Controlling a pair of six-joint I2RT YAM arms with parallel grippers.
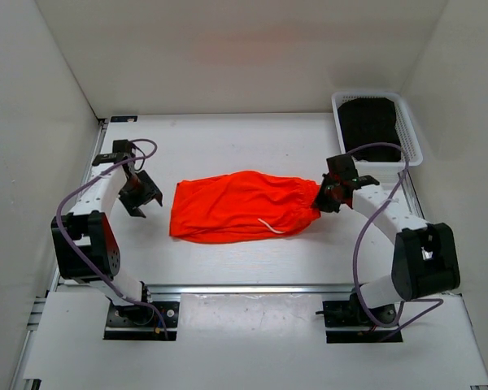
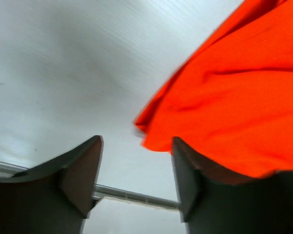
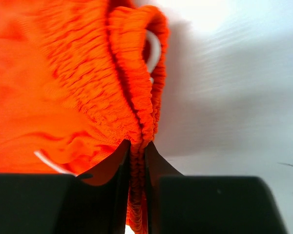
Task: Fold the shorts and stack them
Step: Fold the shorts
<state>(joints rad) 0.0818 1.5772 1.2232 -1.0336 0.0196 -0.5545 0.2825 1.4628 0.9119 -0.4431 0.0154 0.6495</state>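
Note:
The orange-red shorts (image 1: 236, 205) lie flat across the middle of the white table, waistband to the right, with a white drawstring (image 1: 271, 227) on top. My right gripper (image 1: 321, 197) is shut on the gathered elastic waistband (image 3: 136, 112), which is pinched between its two fingers in the right wrist view. My left gripper (image 1: 141, 197) hangs open a little left of the shorts' leg hem (image 2: 156, 131). Nothing sits between its fingers; the fabric (image 2: 234, 97) lies just beyond the right fingertip (image 2: 178, 146).
A white basket (image 1: 409, 134) at the back right corner holds dark folded cloth (image 1: 370, 122). White walls close in the table on the left, back and right. A metal rail (image 1: 244, 288) runs along the table's near edge.

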